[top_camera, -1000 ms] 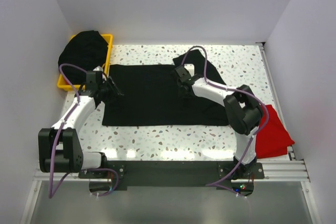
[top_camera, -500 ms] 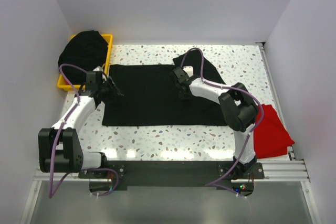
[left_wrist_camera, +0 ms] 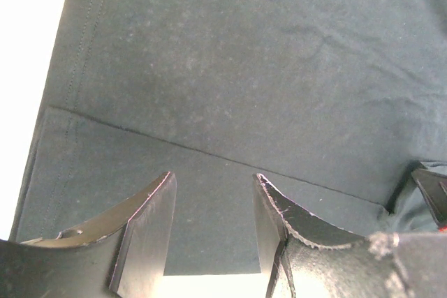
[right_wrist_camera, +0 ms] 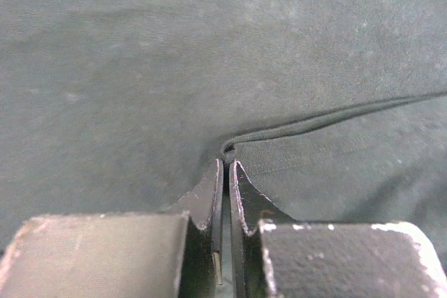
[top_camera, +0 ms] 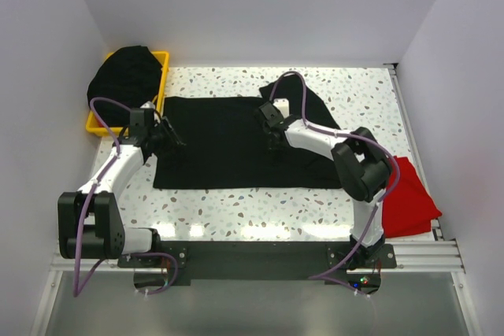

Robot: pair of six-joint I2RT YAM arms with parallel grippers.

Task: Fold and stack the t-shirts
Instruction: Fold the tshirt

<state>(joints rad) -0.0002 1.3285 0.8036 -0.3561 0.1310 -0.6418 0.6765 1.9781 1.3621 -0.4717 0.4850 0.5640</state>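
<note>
A black t-shirt lies spread flat on the speckled table. My right gripper is down on its right half, shut on a pinched fold of the cloth; in the right wrist view a hemmed edge runs off to the right from that pinch. My left gripper hovers open over the shirt's left edge, its fingers apart above a folded layer with nothing between them. A red t-shirt lies folded flat at the table's right edge.
A yellow bin at the back left holds a heap of black shirts. White walls close in the table on three sides. A sleeve of the black shirt trails toward the back right. Bare tabletop lies in front of the shirt.
The right gripper's jaws have closed on the cloth fold. The left arm has stayed where it was, still open.
</note>
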